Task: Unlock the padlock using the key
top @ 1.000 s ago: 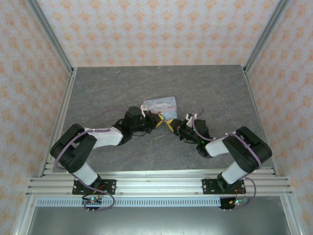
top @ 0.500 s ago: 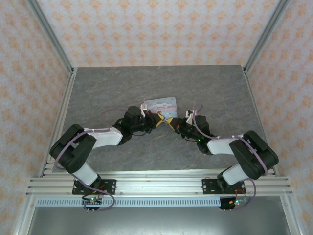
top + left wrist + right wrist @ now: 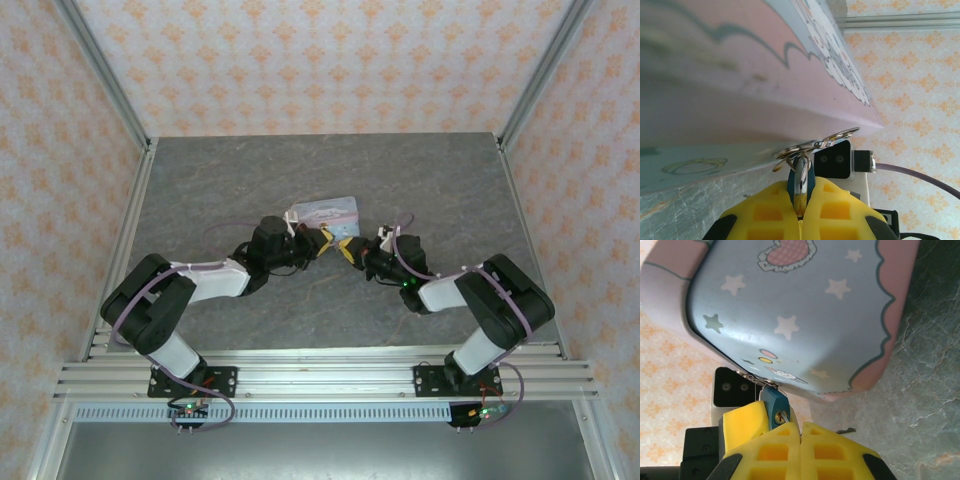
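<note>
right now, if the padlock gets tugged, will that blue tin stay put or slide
Likely slides: the tin looks thin-walled and light, on smooth tabletop. Seems joined to the padlock by loose rings, so it may swing or tip.

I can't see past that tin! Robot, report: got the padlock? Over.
Left hand shut on padlock. Right hand shut, tips at its keyhole. Blue cartoon tin crowds just beyond. Over.
</note>
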Controlling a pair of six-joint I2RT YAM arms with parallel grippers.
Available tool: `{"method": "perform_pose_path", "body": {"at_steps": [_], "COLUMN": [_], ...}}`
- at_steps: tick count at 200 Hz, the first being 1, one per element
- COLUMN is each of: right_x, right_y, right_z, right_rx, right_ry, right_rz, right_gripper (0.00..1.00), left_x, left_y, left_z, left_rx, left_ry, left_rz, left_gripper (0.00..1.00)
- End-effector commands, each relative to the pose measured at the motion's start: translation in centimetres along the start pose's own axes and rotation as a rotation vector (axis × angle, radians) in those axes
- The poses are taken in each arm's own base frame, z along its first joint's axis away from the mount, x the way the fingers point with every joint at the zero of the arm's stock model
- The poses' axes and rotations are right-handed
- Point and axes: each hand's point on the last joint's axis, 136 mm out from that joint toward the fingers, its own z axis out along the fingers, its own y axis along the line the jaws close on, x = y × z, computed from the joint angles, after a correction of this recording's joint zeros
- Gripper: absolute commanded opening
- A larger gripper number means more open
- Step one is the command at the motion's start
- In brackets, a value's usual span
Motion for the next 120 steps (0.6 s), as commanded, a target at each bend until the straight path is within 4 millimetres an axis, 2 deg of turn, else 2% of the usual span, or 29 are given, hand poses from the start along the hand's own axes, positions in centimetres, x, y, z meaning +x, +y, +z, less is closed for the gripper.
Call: {"method": "perform_pose_path", "body": {"at_steps": [1, 77, 120], "right_x": [-0.6, -1.4, -1.6], "right_y": [5.4, 5.2, 5.8], "right_z": [0.5, 1.6, 2.8], "right_rx": [-0.143, -0.062, -0.054], "right_ry": [0.0, 0.054, 0.087], "right_rz": [-0.04, -0.127, -0.139], "right_gripper": [0.0, 0.0, 0.0], "left_x": [3.6, 3.6, 3.8], "left_y": [-4.0, -4.3, -3.4], "left_z": [-0.7, -1.4, -1.5], "left_rx": [0.121, 0.076, 0.039], "left_ry": [0.138, 0.117, 0.124], "left_rz": [0.035, -0.023, -0.037], "left_gripper": [0.0, 0.0, 0.0]}}
